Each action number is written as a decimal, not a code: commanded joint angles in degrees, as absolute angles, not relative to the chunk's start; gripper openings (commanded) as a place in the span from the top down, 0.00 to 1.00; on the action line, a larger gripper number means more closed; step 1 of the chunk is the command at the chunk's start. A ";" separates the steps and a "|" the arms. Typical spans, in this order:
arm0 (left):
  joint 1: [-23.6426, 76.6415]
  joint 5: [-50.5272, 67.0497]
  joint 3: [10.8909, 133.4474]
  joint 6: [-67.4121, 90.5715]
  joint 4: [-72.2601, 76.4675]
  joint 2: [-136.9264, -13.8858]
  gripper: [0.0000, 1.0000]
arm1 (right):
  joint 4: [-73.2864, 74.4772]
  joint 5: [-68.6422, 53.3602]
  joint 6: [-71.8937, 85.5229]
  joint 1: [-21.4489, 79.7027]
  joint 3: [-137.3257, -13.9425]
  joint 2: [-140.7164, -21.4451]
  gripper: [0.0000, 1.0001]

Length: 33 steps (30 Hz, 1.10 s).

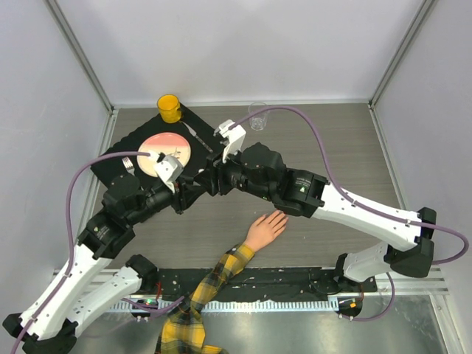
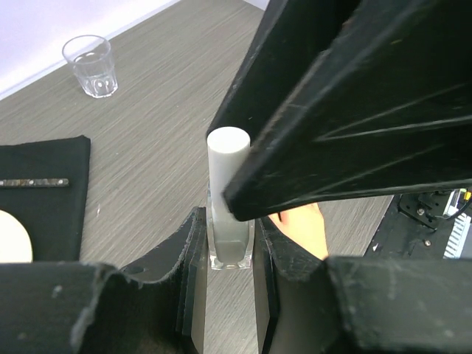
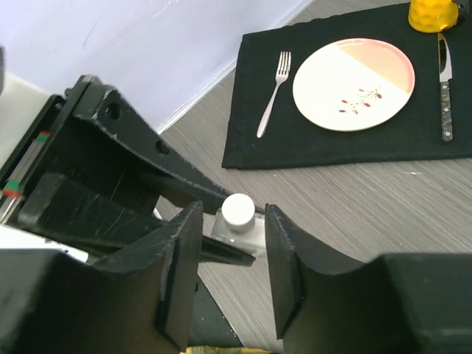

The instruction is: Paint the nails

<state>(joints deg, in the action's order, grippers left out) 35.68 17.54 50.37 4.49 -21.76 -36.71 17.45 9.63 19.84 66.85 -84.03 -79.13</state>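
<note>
Left gripper (image 2: 230, 219) clamped on bottle (image 2: 230, 249) base, right gripper (image 3: 233, 217) straddling cap (image 3: 237, 209), slim gaps both sides. Centre crowded. Mannequin hand (image 1: 267, 227) just beside bottle. Placemat (image 3: 310, 144) far left, glass (image 1: 258, 115) far centre. Bare tabletop (image 1: 346, 147) right.

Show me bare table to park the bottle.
Bare wood: right of the glass; between the mannequin hand and the left arm. Crowded: centre, where left claw and right claw meet at the bottle beside the placemat.

the nails (image 1: 282, 215) on the mannequin hand (image 1: 267, 228) are too small to make out. from above, the arms (image 1: 258, 173) hide the bottle (image 2: 230, 247). the plaid sleeve (image 1: 195, 310) runs off the bottom edge; in the right wrist view the yellow cup (image 3: 435, 15) is cut by the top edge.
</note>
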 commanded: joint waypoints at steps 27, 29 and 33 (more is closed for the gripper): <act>35.77 49.23 54.40 13.02 -14.05 -35.42 1.00 | -19.63 -54.69 24.91 54.76 -65.21 -70.84 0.77; 35.77 42.04 55.63 9.60 -18.18 -35.77 1.00 | -7.16 -45.07 20.06 54.58 -68.46 -69.96 0.56; 35.86 25.25 55.46 5.46 -21.97 -35.33 1.00 | 7.62 -22.72 15.56 54.58 -73.11 -68.82 0.39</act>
<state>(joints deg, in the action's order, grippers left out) 35.83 42.74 52.84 13.39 -19.62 -35.88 -8.43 -45.28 20.53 54.83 -67.88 -71.20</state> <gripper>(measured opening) 0.286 0.564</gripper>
